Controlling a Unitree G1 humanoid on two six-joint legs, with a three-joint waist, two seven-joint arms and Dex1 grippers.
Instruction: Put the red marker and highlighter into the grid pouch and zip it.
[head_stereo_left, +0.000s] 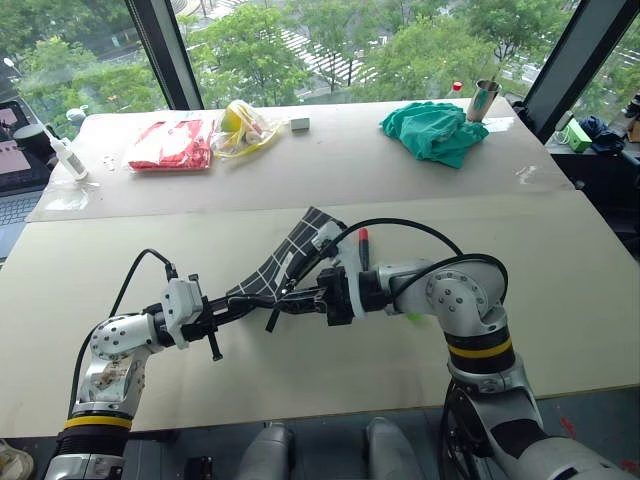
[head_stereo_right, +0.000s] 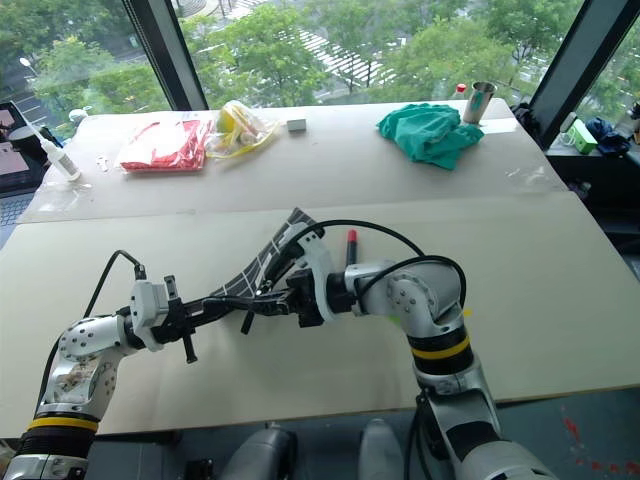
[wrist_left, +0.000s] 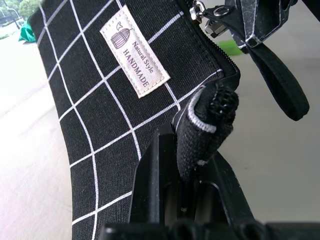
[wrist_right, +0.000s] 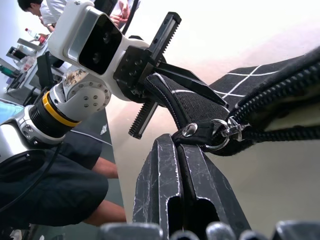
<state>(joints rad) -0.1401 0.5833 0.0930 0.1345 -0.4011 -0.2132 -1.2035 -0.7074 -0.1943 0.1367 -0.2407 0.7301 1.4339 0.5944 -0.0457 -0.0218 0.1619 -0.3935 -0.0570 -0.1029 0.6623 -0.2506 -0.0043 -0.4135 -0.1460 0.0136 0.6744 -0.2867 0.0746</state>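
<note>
Both grippers, left (head_stereo_left: 243, 303) and right (head_stereo_left: 290, 297), clamp one grid pouch (head_stereo_left: 290, 256); one red marker (head_stereo_left: 363, 246) beside.

Pouch (head_stereo_left: 290, 262) mid-table (head_stereo_left: 560, 300): marker (head_stereo_left: 363, 245) just right, cloth (head_stereo_left: 436, 131) far behind-right, packet (head_stereo_left: 170, 145) far behind-left.

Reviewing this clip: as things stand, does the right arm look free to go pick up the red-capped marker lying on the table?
Probably not: the right gripper is shut on the zipper pull cord of the black grid pouch, though the red marker lies uncovered beside it.
</note>
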